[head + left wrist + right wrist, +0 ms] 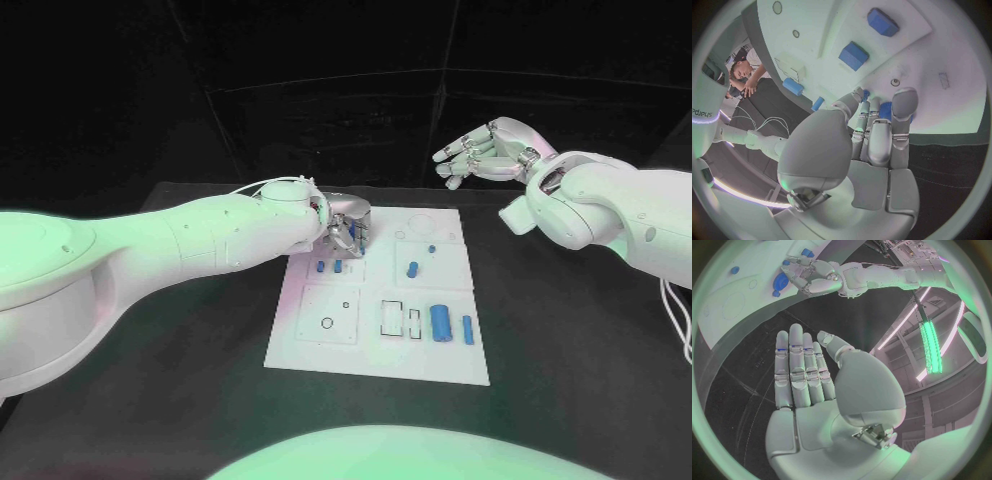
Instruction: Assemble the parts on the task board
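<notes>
The task board (378,345) lies flat in the middle of the black table (577,340). Blue parts are spread over it: two small pieces (329,267) on its left side, one short part (413,268) near the middle, and a larger block (440,323) beside a slim bar (467,329) on the near right.

Left hand (343,228): down over the far left portion of the board, fingers (903,107) curled with tips at the board surface. In the left wrist view a small blue part (885,110) sits right at the fingertips, partly hidden behind them. Whether it is pinched or merely touched — I cannot tell.

Right hand (488,150): raised well clear beyond the far right corner of the board, fingers slightly curled and close together, holding nothing.

Assessment: the step in hand appears to be securing the small part under the left fingertips. To do it well, the thumb and a finger should close squarely on opposite faces, and the lift should come only after the grip is firm — a glancing touch could push the piece across the smooth plate. The neighbouring blue pieces lie near and should not be brushed.
</notes>
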Robot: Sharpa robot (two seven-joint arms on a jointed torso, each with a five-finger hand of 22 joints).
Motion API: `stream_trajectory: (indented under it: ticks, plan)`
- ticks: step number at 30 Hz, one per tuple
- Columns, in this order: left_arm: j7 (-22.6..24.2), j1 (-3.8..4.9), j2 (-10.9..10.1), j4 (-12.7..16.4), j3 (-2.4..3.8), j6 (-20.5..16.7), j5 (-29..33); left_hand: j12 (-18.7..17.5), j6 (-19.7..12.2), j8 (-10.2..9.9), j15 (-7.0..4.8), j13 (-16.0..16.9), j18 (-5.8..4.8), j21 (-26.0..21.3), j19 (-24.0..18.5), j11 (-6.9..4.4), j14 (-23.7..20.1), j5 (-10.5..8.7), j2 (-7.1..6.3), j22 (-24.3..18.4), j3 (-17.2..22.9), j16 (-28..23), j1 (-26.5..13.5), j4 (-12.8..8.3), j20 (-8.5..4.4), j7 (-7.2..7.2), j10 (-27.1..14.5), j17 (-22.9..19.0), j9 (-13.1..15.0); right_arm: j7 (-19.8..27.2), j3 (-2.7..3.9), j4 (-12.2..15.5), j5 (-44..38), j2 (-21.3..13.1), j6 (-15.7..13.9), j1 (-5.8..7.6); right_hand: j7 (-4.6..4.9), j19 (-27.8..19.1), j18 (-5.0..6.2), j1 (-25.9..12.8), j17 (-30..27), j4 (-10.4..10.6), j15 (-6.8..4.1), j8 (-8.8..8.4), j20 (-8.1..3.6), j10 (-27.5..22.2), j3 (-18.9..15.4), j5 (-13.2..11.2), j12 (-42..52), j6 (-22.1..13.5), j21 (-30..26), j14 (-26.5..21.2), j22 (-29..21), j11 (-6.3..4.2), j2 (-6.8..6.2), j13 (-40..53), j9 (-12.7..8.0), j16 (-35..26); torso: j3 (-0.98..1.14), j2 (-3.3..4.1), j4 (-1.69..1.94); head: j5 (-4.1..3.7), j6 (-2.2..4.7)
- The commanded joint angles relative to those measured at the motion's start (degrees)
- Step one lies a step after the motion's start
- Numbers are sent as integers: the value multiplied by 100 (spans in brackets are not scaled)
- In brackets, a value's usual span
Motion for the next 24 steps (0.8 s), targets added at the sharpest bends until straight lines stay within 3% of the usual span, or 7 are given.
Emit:
stream_trajectory:
  ticks: [1, 12, 24]
  plan:
    - [-48, -32, 13, 3, -16, 113, -64, -40, 40, -23, -16, 3, -82, 34, 47, -2, 125, -15, 11, 9, 21, -13, -29, 3, 7, -14, 36, -8, 3, 30, 3, 8, 23, 5, -10, 13, 35, -18, 56, 36, -7, -9, 10, -9, 41, -42, 36, 16, -18, 3, -20, -30, -5, -4, 27, -4, -8, -37, -2, 3, 2, 16, -4]
    - [-54, -36, 17, 26, -16, 117, -64, -51, 104, -46, -39, 17, -97, 140, 80, -33, 128, -9, 40, 125, 98, 1, 14, -24, -9, -33, 176, -30, 8, 20, 4, 12, 23, 5, -8, 13, 36, -18, 56, 32, -7, -6, 12, -12, 42, -43, 36, 19, -17, 0, -22, -29, -7, -2, 28, -7, -9, -41, -2, 1, 3, -13, -23]
    - [-37, -46, 19, 0, -15, -20, -97, -172, 279, -108, -77, 24, -129, 316, 111, -68, 127, -5, 128, 329, 557, 37, 207, -227, -48, -38, 451, -89, 15, 16, 4, 15, 23, 7, -6, 13, 36, -18, 56, 32, -7, -6, 12, -12, 42, -43, 36, 19, -17, 0, -22, -29, -7, -2, 28, -7, -9, -41, 0, 4, 1, -21, -24]
